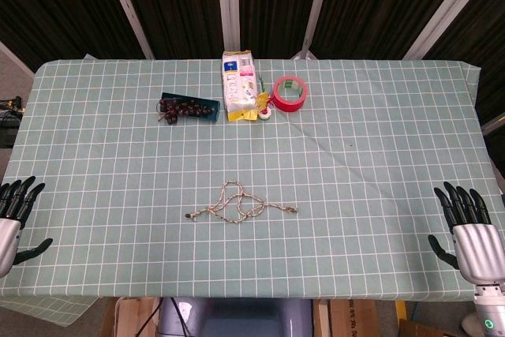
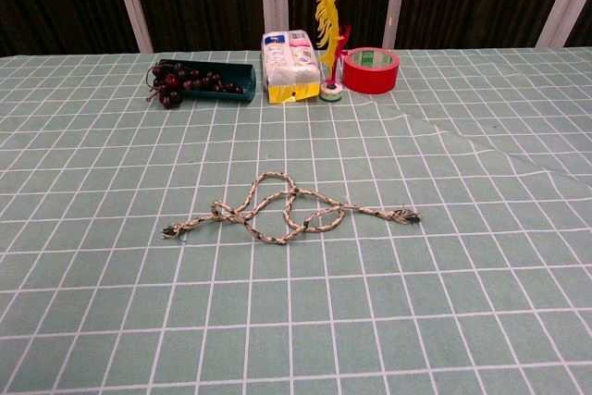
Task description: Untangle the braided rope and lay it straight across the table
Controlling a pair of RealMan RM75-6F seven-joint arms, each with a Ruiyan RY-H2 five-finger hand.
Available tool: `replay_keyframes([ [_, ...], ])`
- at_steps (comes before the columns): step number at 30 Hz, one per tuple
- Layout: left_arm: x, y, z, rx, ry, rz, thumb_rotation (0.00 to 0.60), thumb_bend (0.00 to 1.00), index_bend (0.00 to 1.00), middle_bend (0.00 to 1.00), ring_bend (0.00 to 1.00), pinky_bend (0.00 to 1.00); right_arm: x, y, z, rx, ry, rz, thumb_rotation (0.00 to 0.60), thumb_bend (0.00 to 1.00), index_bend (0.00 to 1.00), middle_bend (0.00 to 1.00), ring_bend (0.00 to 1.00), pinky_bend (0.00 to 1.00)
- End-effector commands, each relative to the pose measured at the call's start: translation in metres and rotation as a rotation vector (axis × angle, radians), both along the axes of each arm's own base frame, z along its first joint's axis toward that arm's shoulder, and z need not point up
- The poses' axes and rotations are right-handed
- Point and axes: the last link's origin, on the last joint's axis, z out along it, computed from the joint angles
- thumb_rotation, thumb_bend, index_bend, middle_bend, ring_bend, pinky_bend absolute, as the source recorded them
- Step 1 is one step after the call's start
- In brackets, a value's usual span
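Observation:
The braided rope [image 1: 239, 204] lies tangled in loose loops at the middle front of the checked table; the chest view shows the rope [image 2: 282, 214] with frayed ends pointing left and right. My left hand [image 1: 14, 219] hovers at the table's front left edge, fingers spread and empty. My right hand [image 1: 469, 229] sits at the front right edge, fingers spread and empty too. Both hands are far from the rope. Neither hand shows in the chest view.
At the back stand a teal tray with dark grapes [image 1: 188, 107], a yellow-and-white packet [image 1: 237, 85], a red tape roll [image 1: 289, 92] and a small white roll [image 2: 330, 92] with a yellow feather [image 2: 326, 20]. The tablecloth [image 1: 379, 163] has a crease on the right.

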Motion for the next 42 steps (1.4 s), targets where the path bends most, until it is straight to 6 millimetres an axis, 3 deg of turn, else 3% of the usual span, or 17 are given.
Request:
replay_keyframes([
  [1,0.000,0.000,0.000,-0.002,0.001,0.003,0.600,0.04,0.02,0.00,0.00,0.00,0.000,0.000,0.000,0.000,-0.002,0.002,0.600,0.33,0.00,0.00,0.00,0.00],
  [10,0.001,-0.001,0.002,0.004,-0.004,-0.005,0.600,0.04,0.02,0.00,0.00,0.00,0.006,0.000,-0.004,0.016,-0.026,0.016,0.600,0.33,0.00,0.00,0.00,0.00],
  [15,0.002,-0.001,0.002,0.008,-0.009,-0.009,0.600,0.04,0.02,0.00,0.00,0.00,0.023,-0.005,-0.012,0.059,-0.069,0.072,0.600,0.33,0.00,0.00,0.00,0.00],
  [18,0.003,-0.001,0.003,0.009,-0.003,-0.014,0.600,0.04,0.02,0.00,0.00,0.00,0.043,-0.016,-0.023,0.113,-0.164,0.087,0.600,0.33,0.00,0.00,0.00,0.00],
  [21,0.002,-0.001,0.003,0.012,-0.002,-0.014,0.600,0.04,0.02,0.00,0.00,0.00,0.064,-0.028,-0.033,0.163,-0.256,0.082,0.600,0.33,0.07,0.01,0.00,0.00],
  [24,0.002,0.000,0.004,0.017,-0.002,-0.012,0.600,0.04,0.02,0.00,0.00,0.00,0.088,-0.045,-0.045,0.204,-0.299,0.102,0.600,0.33,0.21,0.05,0.00,0.00],
  [30,0.002,0.001,0.002,0.011,0.000,-0.011,0.600,0.04,0.02,0.00,0.00,0.00,0.133,-0.074,-0.079,0.265,-0.294,0.144,0.600,0.33,0.31,0.08,0.00,0.00],
  [33,0.002,0.001,0.002,0.010,0.001,-0.013,0.600,0.04,0.02,0.00,0.00,0.00,0.145,-0.085,-0.100,0.287,-0.288,0.136,0.600,0.33,0.33,0.09,0.00,0.00],
  [42,0.001,0.004,0.002,0.004,-0.011,-0.005,0.600,0.04,0.02,0.00,0.00,0.00,0.160,-0.100,-0.164,0.342,-0.271,0.073,0.600,0.33,0.38,0.10,0.00,0.00],
])
